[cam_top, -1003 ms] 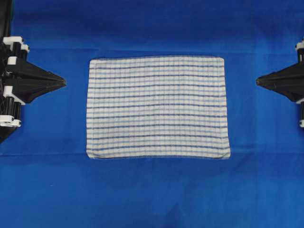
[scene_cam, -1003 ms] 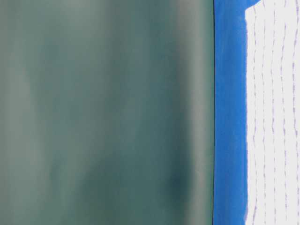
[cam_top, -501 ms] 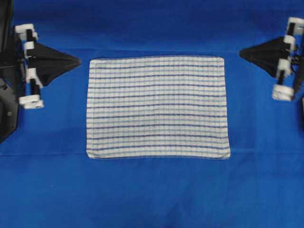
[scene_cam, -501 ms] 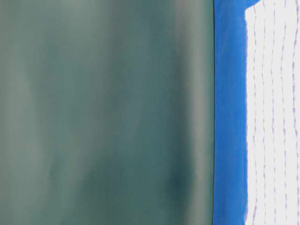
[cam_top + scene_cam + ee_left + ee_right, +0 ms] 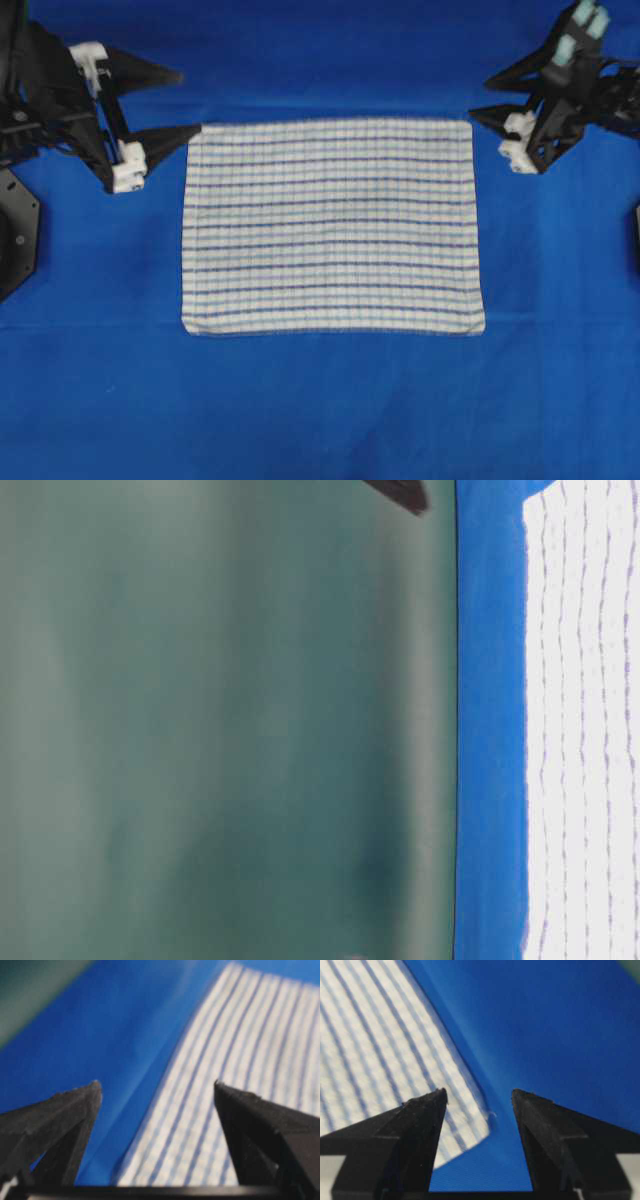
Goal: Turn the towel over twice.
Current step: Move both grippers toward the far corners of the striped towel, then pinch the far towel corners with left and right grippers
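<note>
Though striped, towel (image 5: 333,226) without legible writing.

A plain blue table cloth (image 5: 320,400) carries the striped towel (image 5: 330,228), lying flat.

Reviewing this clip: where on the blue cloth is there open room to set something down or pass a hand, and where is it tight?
Widest bare stretch: the table cloth in front of the towel. Narrower bare strips run along its left and right edges and behind its far edge. Crowded: both far corners, where the open left gripper and open right gripper close in.
</note>
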Available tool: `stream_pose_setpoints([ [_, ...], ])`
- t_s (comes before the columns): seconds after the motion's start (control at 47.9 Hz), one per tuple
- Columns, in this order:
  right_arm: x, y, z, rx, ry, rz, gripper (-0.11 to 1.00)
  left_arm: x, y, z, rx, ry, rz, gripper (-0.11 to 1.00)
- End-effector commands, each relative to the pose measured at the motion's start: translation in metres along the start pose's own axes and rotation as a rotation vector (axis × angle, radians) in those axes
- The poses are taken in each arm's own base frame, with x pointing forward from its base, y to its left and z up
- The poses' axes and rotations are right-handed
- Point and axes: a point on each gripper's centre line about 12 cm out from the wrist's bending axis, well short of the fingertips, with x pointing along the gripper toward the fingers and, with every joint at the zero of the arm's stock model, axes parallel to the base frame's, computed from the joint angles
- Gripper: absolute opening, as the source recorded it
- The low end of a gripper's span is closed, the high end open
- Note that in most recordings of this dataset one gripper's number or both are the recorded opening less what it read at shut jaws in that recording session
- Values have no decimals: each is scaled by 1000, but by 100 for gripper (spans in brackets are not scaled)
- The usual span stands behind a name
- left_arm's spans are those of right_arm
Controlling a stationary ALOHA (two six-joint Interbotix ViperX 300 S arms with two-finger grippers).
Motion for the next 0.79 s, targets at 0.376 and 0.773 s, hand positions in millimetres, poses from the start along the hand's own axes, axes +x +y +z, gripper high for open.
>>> stream_pose_setpoints([
  [0.376, 50, -14, -28, 14, 94, -43, 59, 47, 17, -49, -19, 144, 63, 85],
  [0.773, 59, -15, -35, 19, 116, -47, 56, 62, 25, -78, -31, 254, 88, 71],
])
